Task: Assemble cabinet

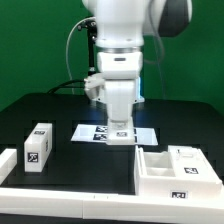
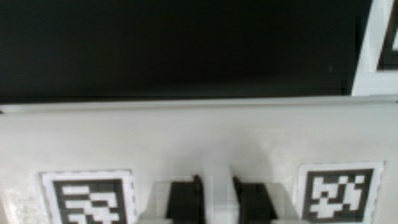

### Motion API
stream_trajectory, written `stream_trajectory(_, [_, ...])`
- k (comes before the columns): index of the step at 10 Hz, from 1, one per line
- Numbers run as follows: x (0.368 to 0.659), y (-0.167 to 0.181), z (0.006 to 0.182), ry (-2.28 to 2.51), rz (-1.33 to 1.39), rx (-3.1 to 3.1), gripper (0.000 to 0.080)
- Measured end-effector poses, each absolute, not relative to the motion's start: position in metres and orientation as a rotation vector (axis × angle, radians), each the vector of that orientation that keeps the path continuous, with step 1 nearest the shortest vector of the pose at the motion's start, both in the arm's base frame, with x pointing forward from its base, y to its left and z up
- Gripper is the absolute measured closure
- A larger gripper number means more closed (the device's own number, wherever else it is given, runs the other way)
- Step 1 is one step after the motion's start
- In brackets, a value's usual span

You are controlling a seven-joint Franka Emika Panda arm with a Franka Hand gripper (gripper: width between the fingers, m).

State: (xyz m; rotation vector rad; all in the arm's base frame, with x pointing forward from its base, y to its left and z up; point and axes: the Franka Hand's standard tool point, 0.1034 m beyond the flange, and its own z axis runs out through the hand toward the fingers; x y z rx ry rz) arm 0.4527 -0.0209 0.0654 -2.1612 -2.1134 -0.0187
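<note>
**Over the marker board [image 1: 92,131], the claw [image 1: 121,138] stands apart from the cabinet [image 1: 178,172]**

At the exterior view's far left, a low white border rail [image 1: 70,190] turns a corner and runs along the front of the black table [image 1: 60,112]. Just behind it stands a small white block [image 1: 40,147], upright, with marker tags on its top and its front face.

At the middle, the marker board lies flat on the table. The arm points straight down above it, and the claw's tip shows near the board's back edge. A small white shape sits right under the tip. I cannot tell whether that shape is part of the fingers or a separate piece. The fingers look close together, most likely clenched on something.

At the exterior view's right, near the front, the cabinet lies just behind the rail. Its recessed compartments face upward, one tag shows on its top and another on its front face. It lies to the right of the claw and nearer the front. Nothing touches it.

The wrist view shows a broad white surface [image 2: 196,135] with a straight edge against the dark table. It carries two marker tags [image 2: 89,197], and dark finger shapes show between them. A white sliver [image 2: 381,40] at the picture's edge is too cropped to identify.
</note>
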Motion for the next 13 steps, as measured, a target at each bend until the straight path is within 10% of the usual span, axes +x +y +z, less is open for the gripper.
stream_trajectory(6, [0.451,0.034,0.084,-2.065,-0.14,-2.172,0.0732])
stream_trajectory(13, [0.448,0.029,0.058,-2.16,-0.141,-2.112,0.0732])
